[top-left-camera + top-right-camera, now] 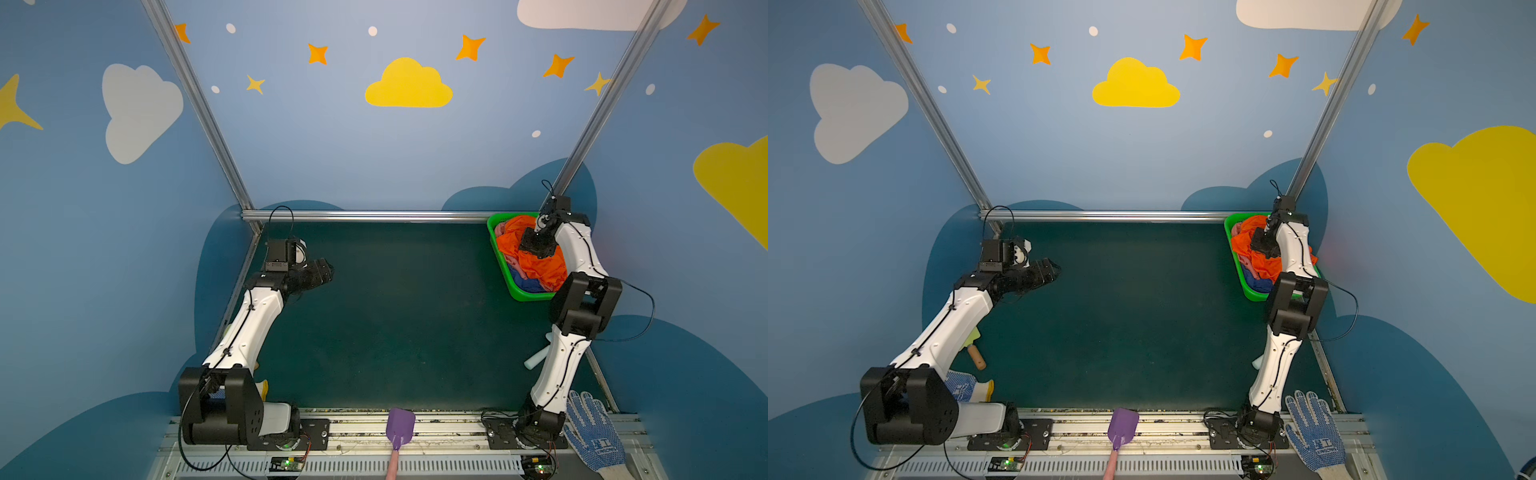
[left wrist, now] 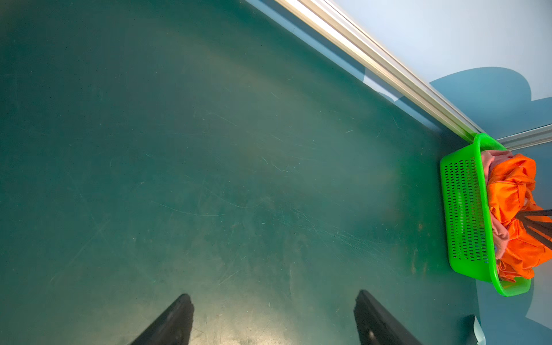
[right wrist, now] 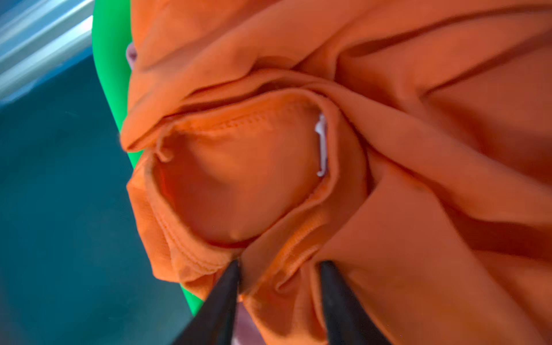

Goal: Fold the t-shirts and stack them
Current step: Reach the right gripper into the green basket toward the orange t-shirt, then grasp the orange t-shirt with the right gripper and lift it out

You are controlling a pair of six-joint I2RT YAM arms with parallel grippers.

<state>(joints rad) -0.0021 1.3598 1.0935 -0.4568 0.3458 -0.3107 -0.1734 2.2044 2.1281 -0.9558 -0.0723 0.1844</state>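
Currently | t-shirts (image 1: 540, 270) unfolded in basket (image 2: 463, 209), 2 o'clock | right gripper (image 3: 279, 264) astride orange t-shirt (image 3: 388, 149), grip unclear | left gripper (image 2: 274, 294) released

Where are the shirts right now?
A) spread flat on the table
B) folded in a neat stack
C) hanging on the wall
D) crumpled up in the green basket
D: the orange shirt, the pink one and the blue one all lie crumpled together inside the green basket.
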